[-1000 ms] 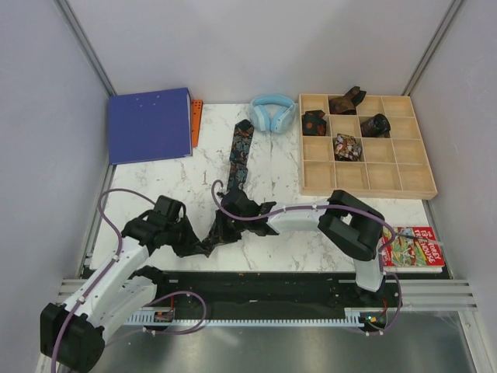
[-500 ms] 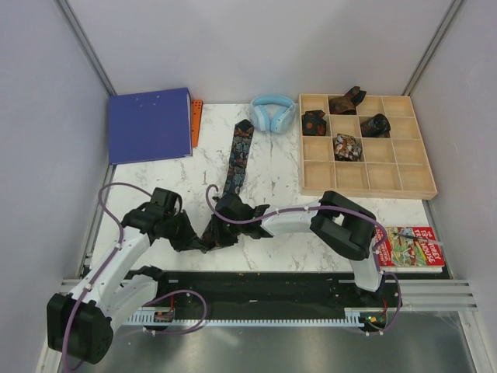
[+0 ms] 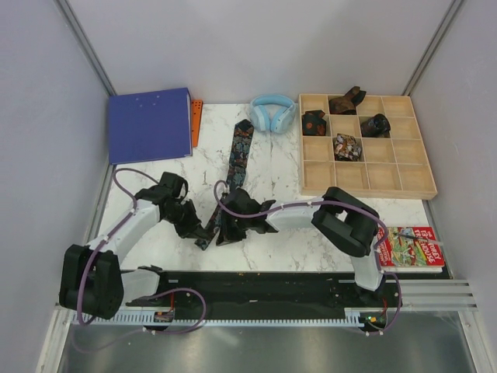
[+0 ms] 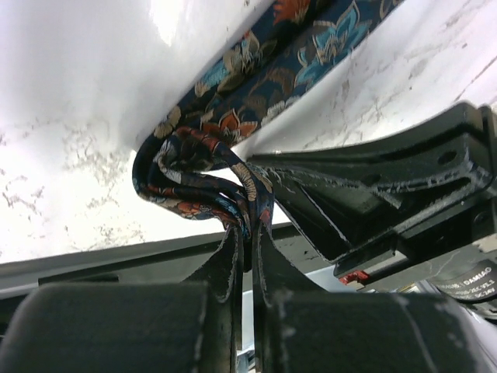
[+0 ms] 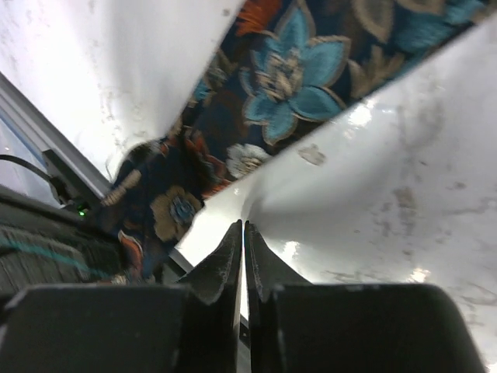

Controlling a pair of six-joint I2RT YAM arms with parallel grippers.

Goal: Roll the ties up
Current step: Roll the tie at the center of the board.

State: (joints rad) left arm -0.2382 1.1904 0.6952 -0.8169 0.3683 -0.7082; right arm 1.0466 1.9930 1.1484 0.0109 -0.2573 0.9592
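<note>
- We judge the task partly done; four ties are rolled and stored, while one long tie [image 3: 238, 155] lies as a strip on the marble table [image 3: 272, 167], its roll only just started
- At the left, the left gripper [image 3: 197, 228] is clamped on the near end of that tie; the left wrist view shows the fabric doubled into a small loose loop right at the fingertips, which we read as the first turn and no more
- Just to its right, the right gripper [image 3: 232, 224] sits at the same near end with its fingers pressed together; in its own wrist view we see no cloth between them, and the tie lies just beside the tips
- Beyond both grippers the strip runs flat away from the arms, its far end near the headphones [image 3: 272, 113]; we judge almost all the rolling of this tie is left, and then the putting away
- At the right, the wooden tray [image 3: 423, 189] is a grid of compartments; the rolled ties [image 3: 347, 146] sit one to a compartment in its far rows; the compartments nearest the arms show only bare wood
</note>
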